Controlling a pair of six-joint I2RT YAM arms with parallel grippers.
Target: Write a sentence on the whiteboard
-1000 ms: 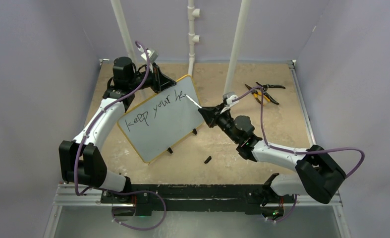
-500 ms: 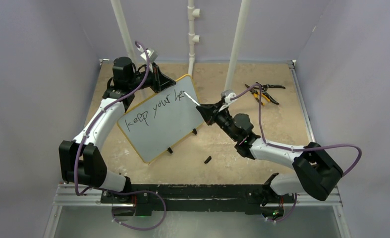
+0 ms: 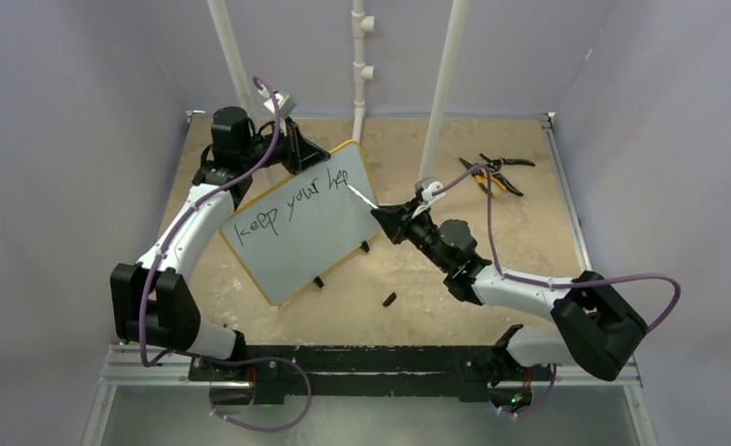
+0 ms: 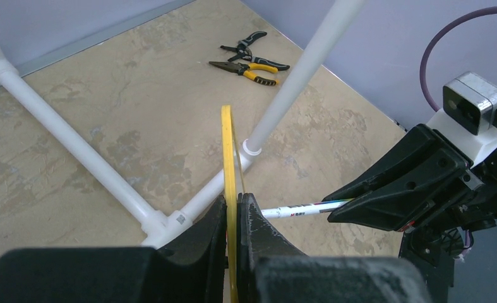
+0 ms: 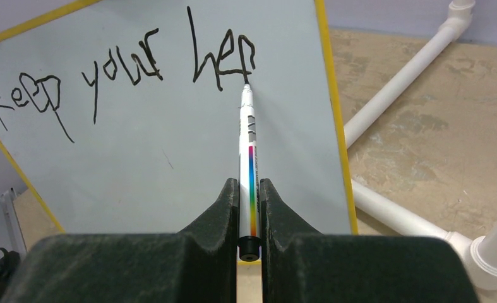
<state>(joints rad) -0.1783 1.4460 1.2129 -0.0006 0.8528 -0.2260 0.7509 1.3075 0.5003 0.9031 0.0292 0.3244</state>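
— Two grippers in view: is either one slack?
— Neither. The left gripper (image 4: 232, 206) has its jaws pressed together on the thin yellow frame of the whiteboard (image 3: 298, 243), which shows edge-on between the fingers in the left wrist view.
— Where on the board does it grip?
— At the far edge, close to the far corner, seen from above.
— And the right gripper (image 5: 250, 189)?
— Clamped on a white marker (image 5: 247, 142) with a rainbow stripe. The barrel lies in the narrow gap between the two black fingers, and its black end sits back near their root.
— Does the tip touch anything?
— Yes, it rests on the board's pale face, right at the foot of the last letter.
— What does the sentence (image 5: 122, 72) read so far?
— "keep your" and then "he" with one more looped letter, all on one line along the board's top edge. The strokes are thin, black and slanted.
— Where is the board itself?
— On the left half of the sandy table (image 3: 528, 242), between the two arms, turned at an angle to the table's edges, with its small black feet along the near edge.
— Anything else lying about?
— Pliers (image 3: 491, 175) with yellow and black handles lie close together at the far right. A small black piece (image 3: 389, 299) lies on the table near the board's near side. White pipes (image 5: 410, 69) run along the table behind the board.
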